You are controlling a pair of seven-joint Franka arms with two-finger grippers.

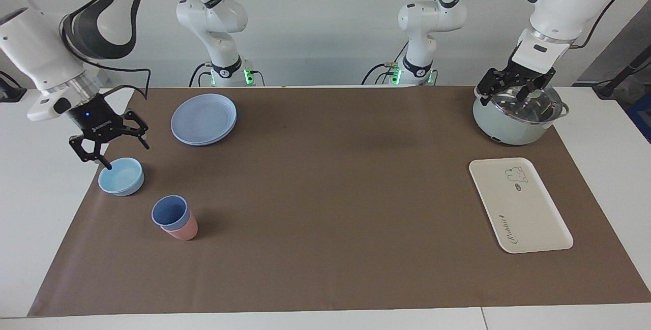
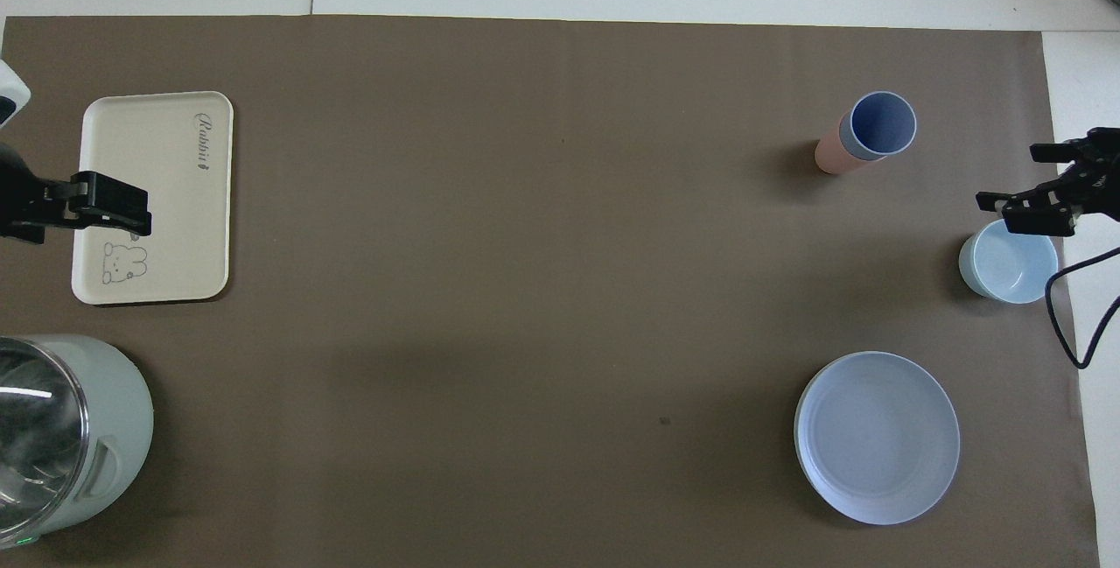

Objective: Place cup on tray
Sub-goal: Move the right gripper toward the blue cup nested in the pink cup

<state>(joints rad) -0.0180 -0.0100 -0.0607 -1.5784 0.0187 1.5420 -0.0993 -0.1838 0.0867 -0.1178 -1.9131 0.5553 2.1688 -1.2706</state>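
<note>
The periwinkle-blue cup [image 1: 170, 212] stands nested inside a salmon-pink cup [image 1: 184, 230] toward the right arm's end of the table; it also shows in the overhead view [image 2: 879, 124]. The cream-white tray [image 1: 519, 205] with the bear drawing lies toward the left arm's end and holds nothing; it also shows in the overhead view [image 2: 166, 174]. My right gripper [image 1: 113, 153] is open and empty, well above the table near a light-blue bowl [image 1: 122, 177], apart from the cup. My left gripper [image 1: 514, 91] is open, high above the tray.
A pale-green pot [image 1: 513, 119] with a glass lid stands nearer to the robots than the tray. A round blue plate [image 1: 203, 119] lies nearer to the robots than the bowl. A brown mat [image 1: 335, 192] covers the table.
</note>
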